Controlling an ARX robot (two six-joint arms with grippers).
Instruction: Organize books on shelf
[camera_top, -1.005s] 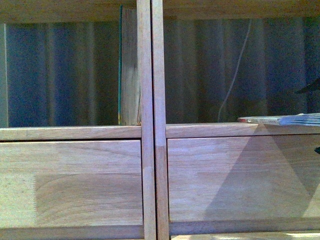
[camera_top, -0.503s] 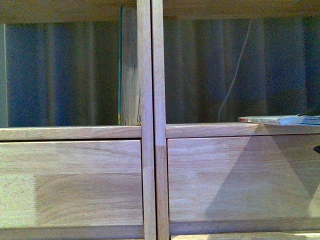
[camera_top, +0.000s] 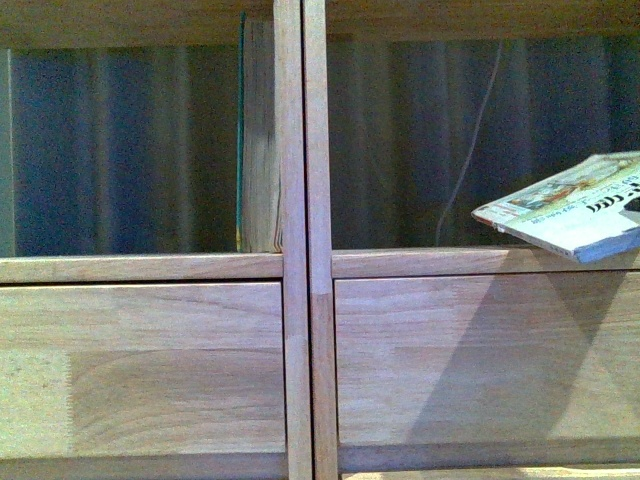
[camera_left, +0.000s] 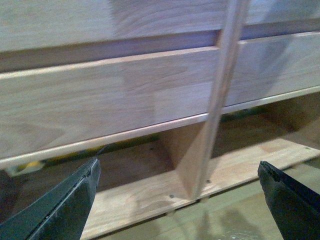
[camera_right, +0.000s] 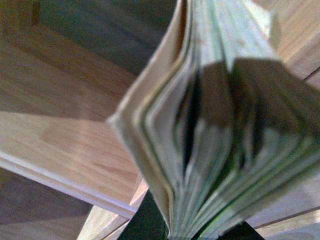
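A light-wood shelf (camera_top: 420, 262) fills every view, with a dim ribbed backdrop behind its open compartments.

Nearest the right wrist camera, the fanned page edges of a whitish book (camera_right: 200, 130) are seen. The book is pinched at its lower end by the right gripper (camera_right: 190, 231), of which only dark parts are shown.

In the left wrist view the fingers of the left gripper (camera_left: 177, 167) are spread wide with nothing between them. They are aimed at a low part of the shelf, well apart from either book.

In the front view the whitish book (camera_top: 565, 215) is held in the right compartment. Its long axis is tilted, with the inner end low and the outer end raised. Whether it touches the board cannot be told.

Plain drawer fronts (camera_top: 470, 360) lie below.

Beyond the central double upright (camera_top: 303, 150), a teal-edged book (camera_top: 258, 140) stands upright against it in the left compartment.

A thin cable (camera_top: 470, 140) hangs at the back.

The right arm is judged the nearer one. The coming move is judged to turn on swinging the held book's long axis to vertical.
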